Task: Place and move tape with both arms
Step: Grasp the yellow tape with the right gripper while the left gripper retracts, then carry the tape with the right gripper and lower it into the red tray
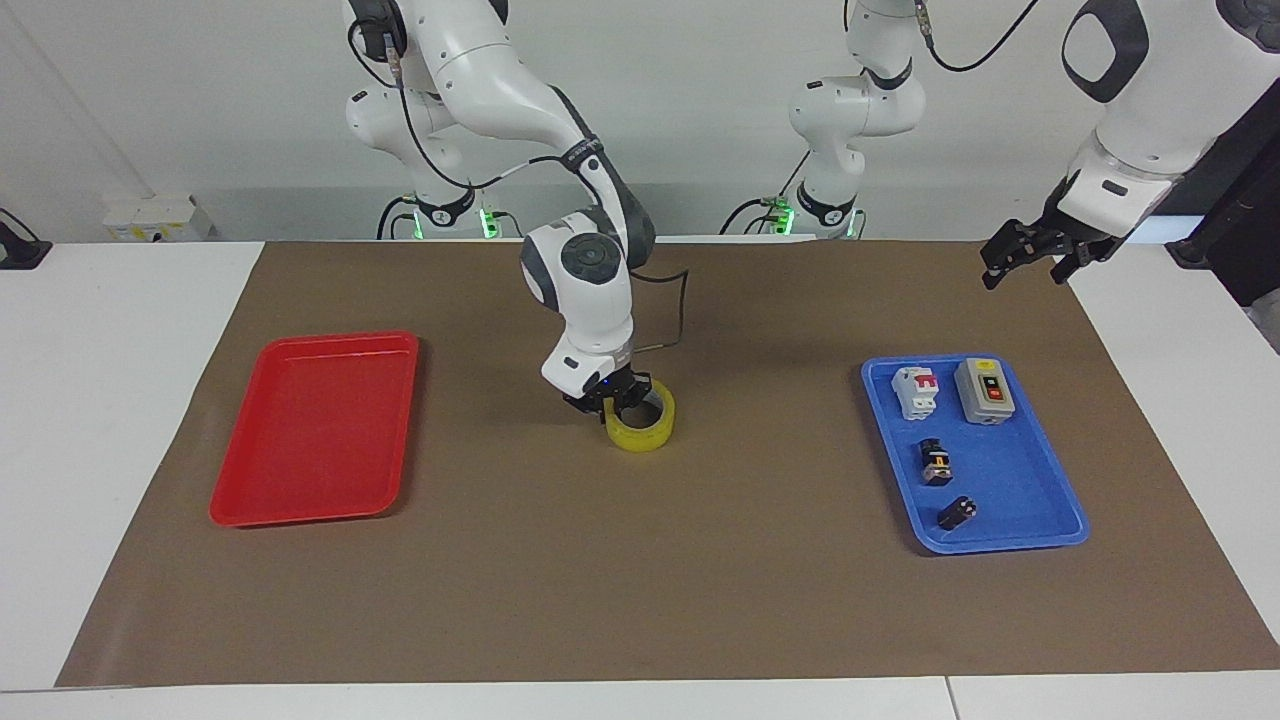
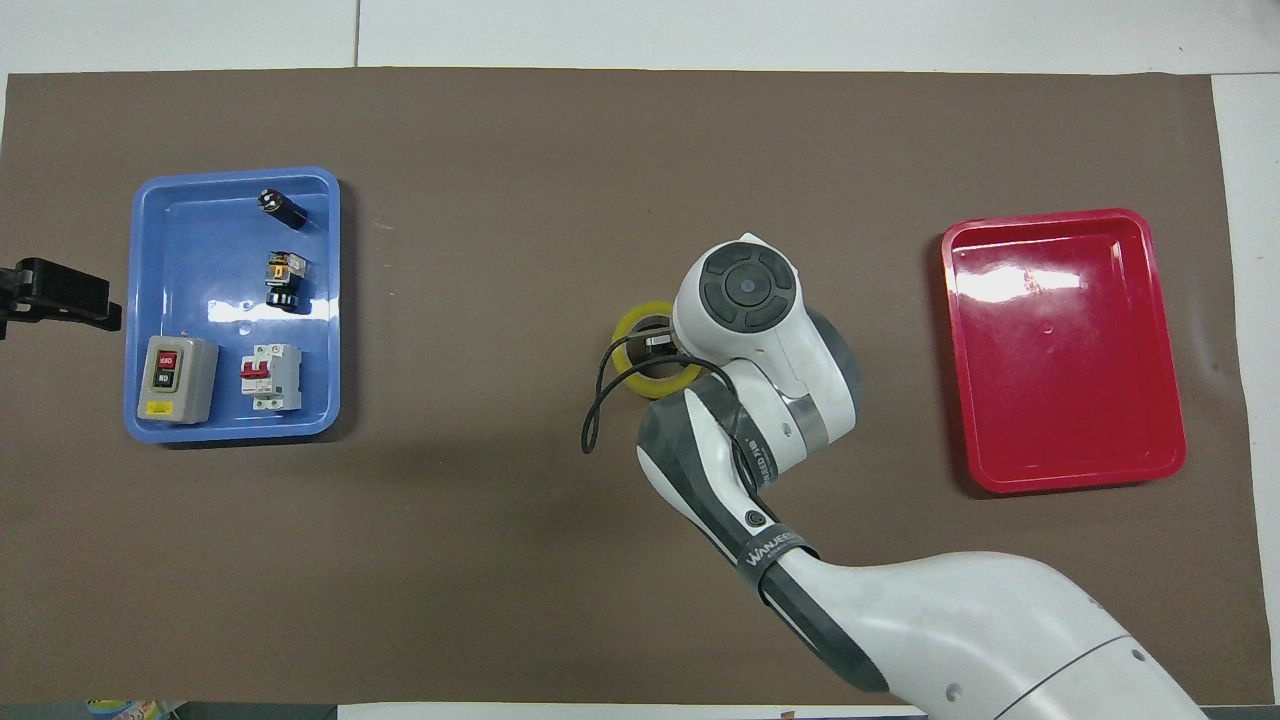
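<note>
Right gripper (image 1: 617, 396) clamped on rim of tape (image 1: 641, 424), roll tilted, mid-mat between red tray (image 1: 312, 428) and blue tray (image 1: 1010, 500). Left gripper (image 1: 1025, 259) waiting, raised near blue tray, fingers apart. "WANJEE…" partly readable on right forearm band (image 2: 772, 550).

bare mat (image 1: 480, 560) between trays (image 1: 310, 430)
</note>
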You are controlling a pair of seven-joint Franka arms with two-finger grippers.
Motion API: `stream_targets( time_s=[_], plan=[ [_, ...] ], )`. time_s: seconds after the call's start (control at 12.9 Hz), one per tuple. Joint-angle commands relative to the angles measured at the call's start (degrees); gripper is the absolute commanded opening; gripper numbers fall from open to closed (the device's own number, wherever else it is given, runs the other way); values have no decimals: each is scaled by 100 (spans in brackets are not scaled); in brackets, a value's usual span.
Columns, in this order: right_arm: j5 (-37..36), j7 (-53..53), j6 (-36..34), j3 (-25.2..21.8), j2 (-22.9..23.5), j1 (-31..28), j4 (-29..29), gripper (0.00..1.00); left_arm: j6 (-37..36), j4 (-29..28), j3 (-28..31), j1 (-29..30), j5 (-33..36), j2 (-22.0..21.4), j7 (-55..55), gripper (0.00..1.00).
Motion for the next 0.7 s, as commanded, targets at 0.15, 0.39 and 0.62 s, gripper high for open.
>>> stream_targets(
  time_s=[0.15, 0.39, 0.62],
  plan=[
    [-87, -1818, -1700, 8, -745, -1326, 204, 0, 7, -68, -41, 41, -224, -122, 115, 100],
    [-105, -3849, -2150, 8, -1143, -2663, -62, 0, -19, -42, -33, 32, -278, -113, 167, 100],
    [-437, -5011, -1653, 8, -1293, -3604, -640, 0, -19, -50, -33, 24, -216, -122, 247, 100]
  ],
)
